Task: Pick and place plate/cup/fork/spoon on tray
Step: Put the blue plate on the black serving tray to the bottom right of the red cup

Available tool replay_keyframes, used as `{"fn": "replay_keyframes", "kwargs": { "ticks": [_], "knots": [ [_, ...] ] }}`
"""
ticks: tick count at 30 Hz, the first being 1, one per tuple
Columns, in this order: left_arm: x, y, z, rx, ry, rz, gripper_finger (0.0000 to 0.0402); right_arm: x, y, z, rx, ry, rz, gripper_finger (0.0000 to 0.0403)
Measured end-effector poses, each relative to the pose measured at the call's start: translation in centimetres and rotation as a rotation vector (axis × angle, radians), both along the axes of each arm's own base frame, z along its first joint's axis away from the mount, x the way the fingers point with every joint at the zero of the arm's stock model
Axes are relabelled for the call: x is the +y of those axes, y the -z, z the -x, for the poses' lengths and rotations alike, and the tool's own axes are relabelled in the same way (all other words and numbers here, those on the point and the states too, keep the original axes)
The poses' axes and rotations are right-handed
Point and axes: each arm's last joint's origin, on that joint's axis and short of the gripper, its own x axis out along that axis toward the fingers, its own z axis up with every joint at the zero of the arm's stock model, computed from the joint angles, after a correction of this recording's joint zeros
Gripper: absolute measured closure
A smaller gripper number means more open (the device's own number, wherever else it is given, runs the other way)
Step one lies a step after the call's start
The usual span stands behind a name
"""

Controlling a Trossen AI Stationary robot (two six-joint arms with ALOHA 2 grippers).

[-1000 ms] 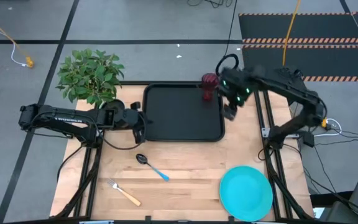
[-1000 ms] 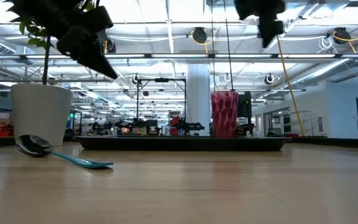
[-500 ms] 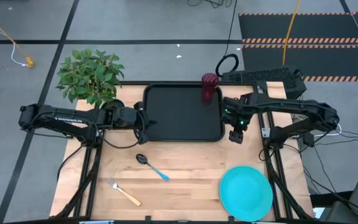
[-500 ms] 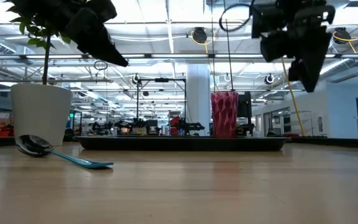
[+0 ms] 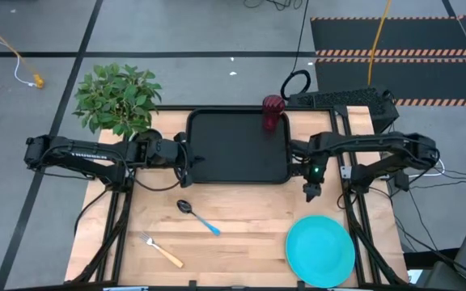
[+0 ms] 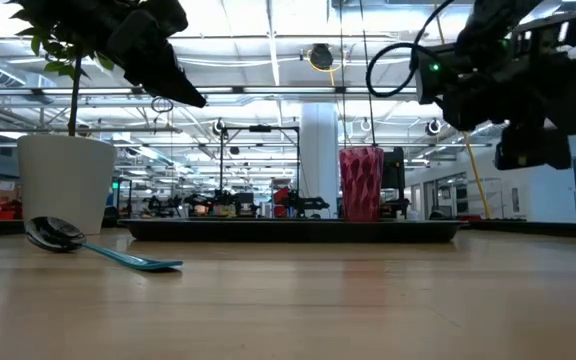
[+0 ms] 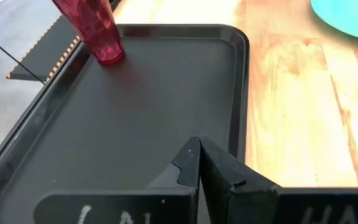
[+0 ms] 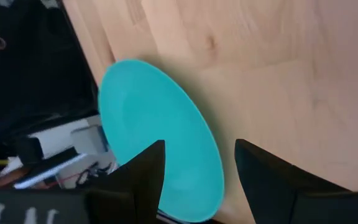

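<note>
The right gripper (image 5: 311, 192) hangs spread and empty between the tray (image 5: 239, 173) and the turquoise plate (image 5: 320, 250) on the table. The left gripper (image 5: 186, 161), fingers pressed together, waits over the tray's left rim. The red cup (image 5: 273, 113) stands upright in the tray's far right corner.

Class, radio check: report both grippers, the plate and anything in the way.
Right gripper open, empty, above bare table, short of the plate. Left gripper shut at the tray edge. Nothing in the way.
</note>
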Motion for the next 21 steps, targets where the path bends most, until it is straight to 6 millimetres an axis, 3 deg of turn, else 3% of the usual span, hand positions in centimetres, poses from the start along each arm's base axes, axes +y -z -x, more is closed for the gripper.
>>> {"fn": "replay_keyframes", "kwargs": {
  "ticks": [9, 21],
  "knots": [
    [0.0, 0.0, 0.0, -0.005, -0.015, 0.022, 0.0392, 2.8, 1.5, -0.8, -0.041, -0.082, 0.074, 0.0218],
    [0.0, 0.0, 0.0, -0.023, -0.058, 0.089, 0.0392, 6.6, 3.3, -0.2, -0.043, -0.198, 0.107, 0.0218]
  ]
}}
